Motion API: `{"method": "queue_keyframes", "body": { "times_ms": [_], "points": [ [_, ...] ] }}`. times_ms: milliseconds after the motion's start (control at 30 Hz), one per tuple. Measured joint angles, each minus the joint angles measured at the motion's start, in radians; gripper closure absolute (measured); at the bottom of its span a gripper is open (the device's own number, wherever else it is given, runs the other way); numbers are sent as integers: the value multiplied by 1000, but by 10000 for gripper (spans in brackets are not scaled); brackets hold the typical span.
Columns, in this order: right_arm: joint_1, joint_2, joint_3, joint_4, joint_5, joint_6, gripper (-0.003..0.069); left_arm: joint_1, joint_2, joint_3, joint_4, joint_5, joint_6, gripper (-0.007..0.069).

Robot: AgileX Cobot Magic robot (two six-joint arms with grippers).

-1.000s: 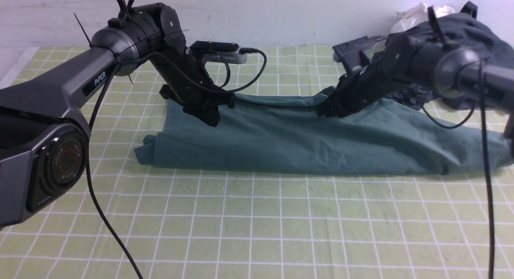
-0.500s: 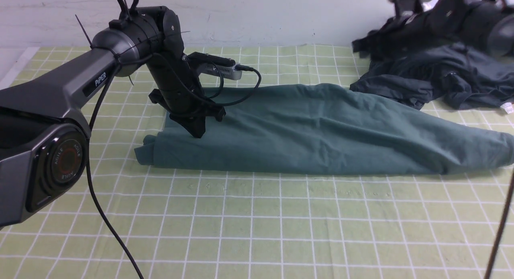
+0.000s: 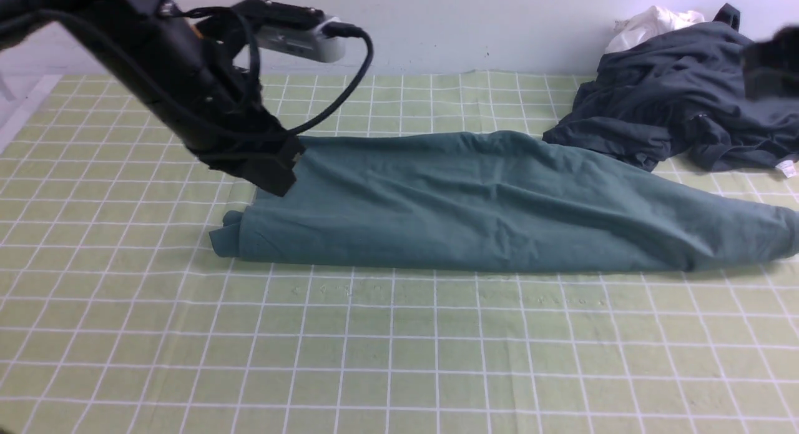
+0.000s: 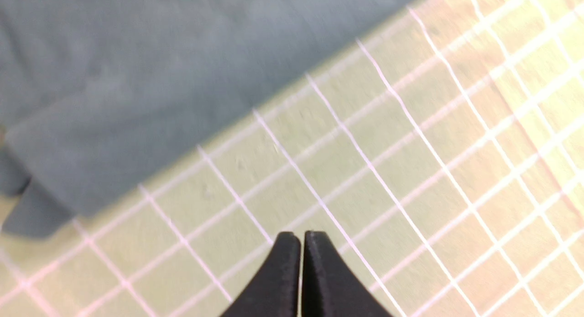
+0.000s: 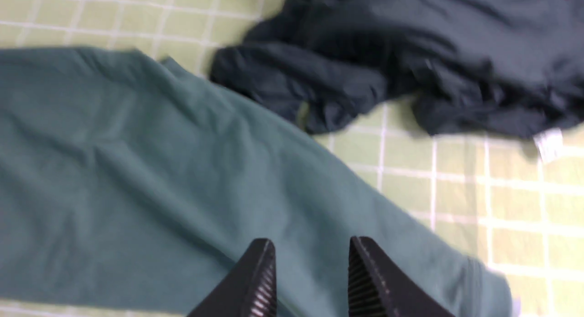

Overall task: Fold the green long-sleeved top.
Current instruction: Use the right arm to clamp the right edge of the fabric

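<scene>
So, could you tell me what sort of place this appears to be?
Probably a robot test bench for clothes folding, not a home: a grid-printed table cover against a bare white wall, the green top laid out, dark garments heaped behind.

My left arm is matte black, with a silver camera box and looping black cable; my right gripper has ribbed black fingers.

Plain teal-green top; table pale green with a white grid. Beyond the black right gripper, dark navy clothes and a white cloth.
</scene>
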Motion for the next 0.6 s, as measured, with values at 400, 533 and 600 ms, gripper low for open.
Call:
{"method": "queue_keyframes", "body": {
  "times_ms": [400, 533, 600],
  "points": [
    [-49, 283, 246, 143, -312, -2, 437, 11, -672, 473, 82, -337, -9, 629],
    [-54, 373, 151, 117, -263, 0, 437, 11, -814, 595, 147, -410, -42, 629],
    [-73, 401, 106, 88, -211, 29, 437, 11, -882, 655, 188, -422, -82, 629]
  ]
}}
